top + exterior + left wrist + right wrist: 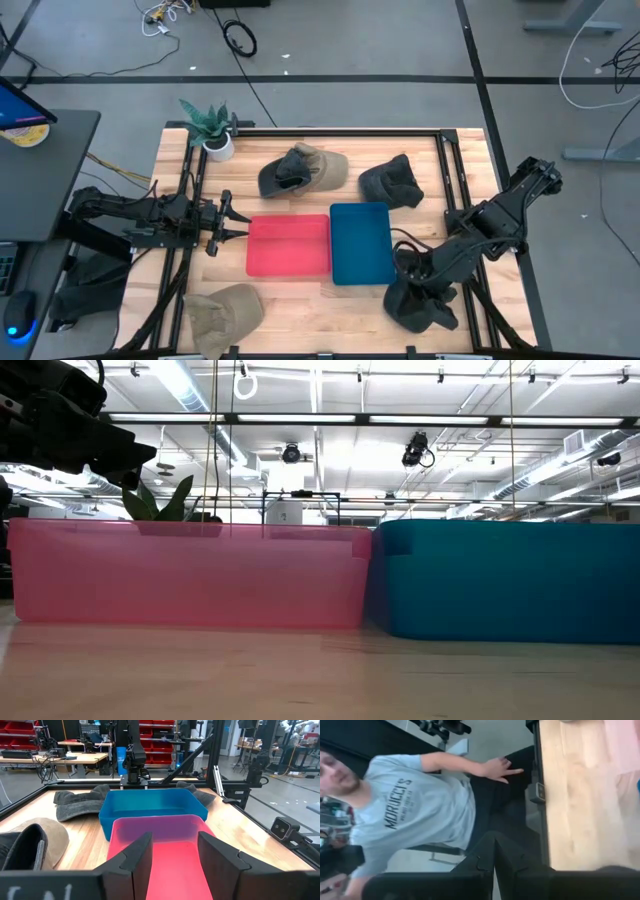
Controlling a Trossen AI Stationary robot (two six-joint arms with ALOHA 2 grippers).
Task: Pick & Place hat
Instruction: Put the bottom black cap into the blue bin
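Several hats lie on the wooden table. A dark hat (425,312) sits at the near right edge, and my right gripper (407,283) is right over it. Its fingers are shut (495,839) and slant down toward the near edge, with a bit of the dark hat (620,869) showing beside them. A tan hat (225,310) rests near left. A tan-and-dark hat (303,170) and another dark hat (390,183) lie behind the bins. My left gripper (238,222) is open (172,842), hovering left of the red bin (290,245). My right gripper's shut fingers (485,860) show nothing between them in the right wrist view. In the high view the arm covers part of the dark hat (430,318), but the fingers are well above it.
The blue bin (361,243) stands against the red bin's right side at the table's middle. A potted plant (212,128) stands at the far left corner. A black frame rail (447,170) borders the table. A person (420,805) stands beyond the near edge, hand (500,768) by their thigh.
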